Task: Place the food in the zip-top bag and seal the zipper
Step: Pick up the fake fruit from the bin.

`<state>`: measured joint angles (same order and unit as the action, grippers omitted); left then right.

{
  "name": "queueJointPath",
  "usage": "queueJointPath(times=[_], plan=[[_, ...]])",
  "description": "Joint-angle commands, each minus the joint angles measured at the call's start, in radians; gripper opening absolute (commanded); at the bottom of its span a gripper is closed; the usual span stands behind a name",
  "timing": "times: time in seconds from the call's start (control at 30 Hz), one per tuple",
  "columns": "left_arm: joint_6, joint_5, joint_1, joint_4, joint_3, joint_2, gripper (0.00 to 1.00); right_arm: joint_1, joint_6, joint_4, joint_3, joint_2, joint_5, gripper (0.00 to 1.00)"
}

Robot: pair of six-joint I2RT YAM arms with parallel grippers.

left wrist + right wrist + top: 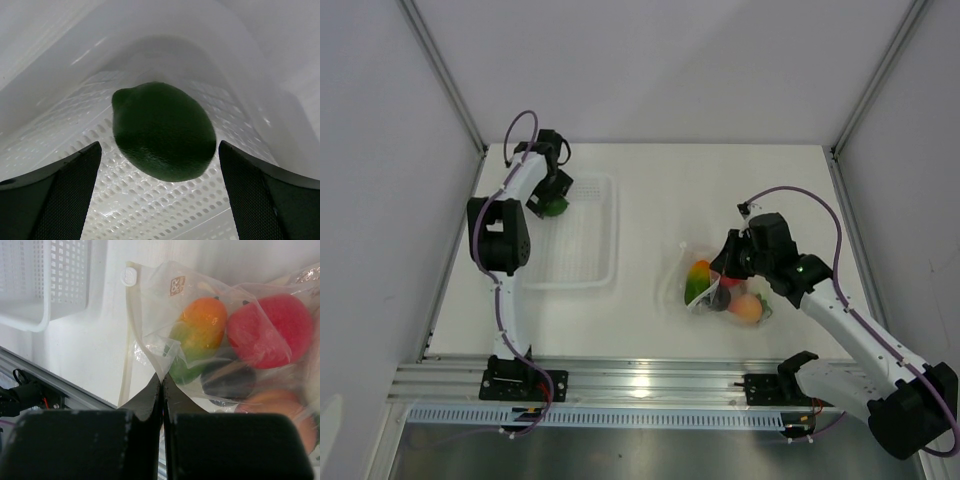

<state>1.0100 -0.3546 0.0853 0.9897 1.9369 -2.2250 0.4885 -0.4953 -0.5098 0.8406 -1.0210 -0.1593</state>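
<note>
Above the worktop (pixel 650 200), top view: my left claw (pixel 552 190) hangs over the tray's (pixel 590 270) far corner. The bag (pixel 720 285) lies well apart, under my right claw (pixel 728 262).

Left wrist: jaws spread wide, flanking the lime (pixel 162 131) on the tray floor, not touching.

Right wrist: claw clenched on a fold of bag film; mango (pixel 200 325), red fruit (pixel 272 330), dark fruit (pixel 227 380) and peach (pixel 280 405) lie inside.

Step, as I judge: picking the lime. Next: close on it and carry it to the bag mouth.

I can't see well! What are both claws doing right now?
Left gripper: open around the green fruit, not squeezing it.
Right gripper: shut, pinching the bag.
</note>
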Motion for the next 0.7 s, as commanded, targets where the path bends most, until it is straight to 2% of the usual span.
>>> queueJointPath(times=[0.0, 0.3, 0.53, 0.67], plan=[[0.053, 0.02, -0.024, 0.096, 0.074, -0.031, 0.99, -0.007, 0.017, 0.036, -0.008, -0.002, -0.006, 0.0], [0.068, 0.036, -0.03, 0.115, 0.048, -0.024, 0.99, -0.007, 0.012, 0.05, -0.014, -0.01, -0.013, 0.0], [0.09, 0.019, -0.032, 0.057, -0.064, 0.044, 0.83, -0.007, 0.012, 0.037, -0.003, -0.008, -0.009, 0.0], [0.081, 0.029, -0.032, -0.064, -0.173, 0.117, 0.79, -0.005, 0.006, 0.037, -0.009, 0.004, -0.008, 0.0]])
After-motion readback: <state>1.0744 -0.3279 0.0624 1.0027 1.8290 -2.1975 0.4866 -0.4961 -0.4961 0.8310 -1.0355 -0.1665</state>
